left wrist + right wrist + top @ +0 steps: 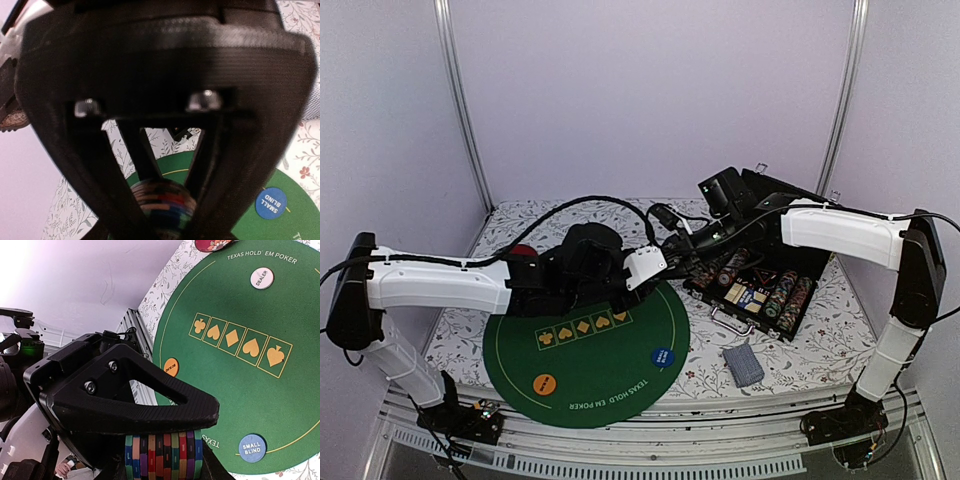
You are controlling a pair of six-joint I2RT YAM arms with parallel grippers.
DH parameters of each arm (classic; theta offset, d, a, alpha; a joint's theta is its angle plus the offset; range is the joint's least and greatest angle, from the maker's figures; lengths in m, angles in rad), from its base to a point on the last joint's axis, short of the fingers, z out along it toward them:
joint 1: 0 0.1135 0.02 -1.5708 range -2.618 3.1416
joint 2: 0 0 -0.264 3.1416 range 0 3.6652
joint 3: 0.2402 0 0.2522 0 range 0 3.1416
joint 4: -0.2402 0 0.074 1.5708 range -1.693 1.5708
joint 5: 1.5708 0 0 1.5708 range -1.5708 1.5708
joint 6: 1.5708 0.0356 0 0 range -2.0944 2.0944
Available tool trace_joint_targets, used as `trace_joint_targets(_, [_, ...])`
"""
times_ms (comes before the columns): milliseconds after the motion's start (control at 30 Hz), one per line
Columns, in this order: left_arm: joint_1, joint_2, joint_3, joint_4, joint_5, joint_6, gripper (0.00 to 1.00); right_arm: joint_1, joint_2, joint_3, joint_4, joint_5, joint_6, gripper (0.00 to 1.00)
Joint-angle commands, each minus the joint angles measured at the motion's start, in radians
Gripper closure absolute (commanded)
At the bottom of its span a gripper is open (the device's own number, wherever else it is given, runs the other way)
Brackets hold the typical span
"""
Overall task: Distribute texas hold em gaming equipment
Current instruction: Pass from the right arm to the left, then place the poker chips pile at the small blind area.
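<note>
Lowering gently matters — left fingers (145,160) pinch a striped multicoloured poker chip stack (162,205) over the round green felt mat (590,365), right fingers (190,412) clamp the same chip stack (162,455); keep it upright, release slowly.

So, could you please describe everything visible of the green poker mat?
The poker mat is round, green, felt-like, flat on the floral tablecloth. It bears a thin yellow ring, white TEXAS HOLD'EM POKER lettering and five yellow suit boxes. A SMALL BLIND button, an orange button and a DEALER button rest on it.
</note>
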Motion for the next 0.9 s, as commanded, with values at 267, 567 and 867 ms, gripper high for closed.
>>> trace_joint_targets(267, [0.042, -0.027, 0.023, -0.035, 0.106, -0.088, 1.0, 0.015, 0.002, 0.013, 0.015, 0.006, -0.033, 0.58])
trace_joint_targets(567, [0.099, -0.014, 0.035, -0.228, 0.161, -0.199, 1.0, 0.003, 0.002, 0.011, 0.004, 0.051, -0.063, 0.36])
trace_joint_targets(867, [0.177, 0.007, 0.016, -0.368, 0.18, -0.37, 1.0, -0.07, -0.047, -0.026, -0.029, 0.168, -0.082, 0.34])
